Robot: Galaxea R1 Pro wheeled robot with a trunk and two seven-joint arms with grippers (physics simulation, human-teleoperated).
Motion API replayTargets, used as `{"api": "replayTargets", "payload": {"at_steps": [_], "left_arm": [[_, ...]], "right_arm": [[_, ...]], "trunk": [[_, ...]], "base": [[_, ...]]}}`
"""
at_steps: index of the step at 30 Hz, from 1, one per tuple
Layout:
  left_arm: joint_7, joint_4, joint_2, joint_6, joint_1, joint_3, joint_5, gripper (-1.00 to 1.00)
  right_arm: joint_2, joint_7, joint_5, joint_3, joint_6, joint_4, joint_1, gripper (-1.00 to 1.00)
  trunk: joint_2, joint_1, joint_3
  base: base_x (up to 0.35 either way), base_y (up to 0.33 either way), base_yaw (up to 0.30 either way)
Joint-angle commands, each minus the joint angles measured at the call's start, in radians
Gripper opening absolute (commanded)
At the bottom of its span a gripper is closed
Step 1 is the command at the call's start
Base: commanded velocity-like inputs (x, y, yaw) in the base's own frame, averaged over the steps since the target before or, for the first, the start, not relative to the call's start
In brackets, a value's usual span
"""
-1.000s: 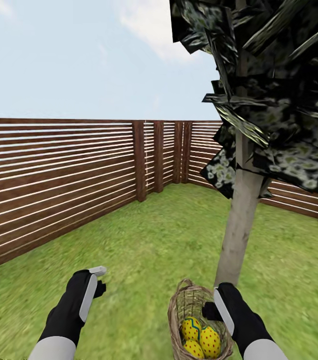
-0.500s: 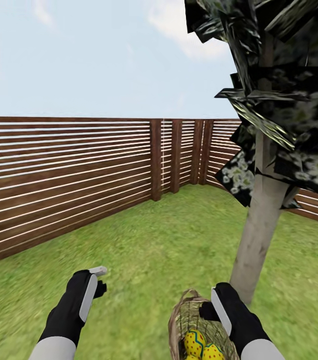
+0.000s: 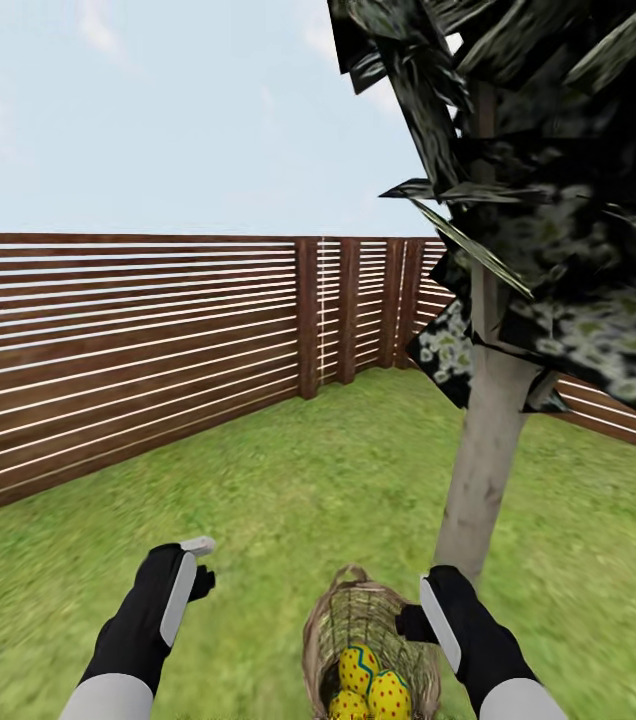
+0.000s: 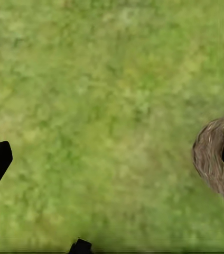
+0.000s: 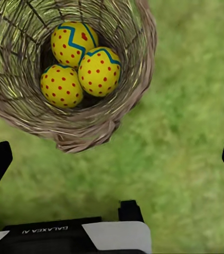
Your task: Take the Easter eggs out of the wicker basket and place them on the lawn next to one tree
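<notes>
The wicker basket (image 3: 330, 625) stands on the lawn (image 3: 288, 500) in front of the tree (image 3: 480, 480). In it lie the three Easter eggs: all with red dots (image 5: 62, 84) and blue zigzag bands (image 5: 74, 42) (image 5: 100, 70). My right gripper (image 3: 420, 620) hangs open beside the basket's rim, nothing between its fingers; the right wrist view looks down into the basket (image 5: 91, 132). My left gripper (image 3: 201, 562) is open over bare grass, left of the basket (image 4: 215, 159).
A dark brown slatted fence (image 3: 128, 340) closes the garden on the left and behind the tree, meeting at a corner (image 3: 348, 310). The tree's jagged dark crown (image 3: 558, 200) hangs overhead on the right. Open grass lies ahead and to the left.
The whole head view has shifted, so the camera moved: the tree and basket now sit further left and more of the basket shows. Both arms keep the same pose, grippers open.
</notes>
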Motion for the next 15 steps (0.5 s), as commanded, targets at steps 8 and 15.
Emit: {"api": "replayTargets", "payload": {"at_steps": [8,15], "left_arm": [[0.008,-0.001,-0.002,0.004,0.000,0.002,0.011,1.00],[-0.012,-0.002,-0.002,0.004,-0.001,0.002,0.042,1.00]], "right_arm": [[0.008,-0.009,-0.011,0.000,0.003,-0.001,-0.001,1.00],[0.024,-0.009,-0.011,0.037,0.003,-0.002,-0.001,1.00]], "trunk": [[-0.001,0.000,-0.001],[-0.001,0.000,-0.001]], "base": [[-0.112,-0.150,0.001],[-0.011,-0.014,0.000]]}}
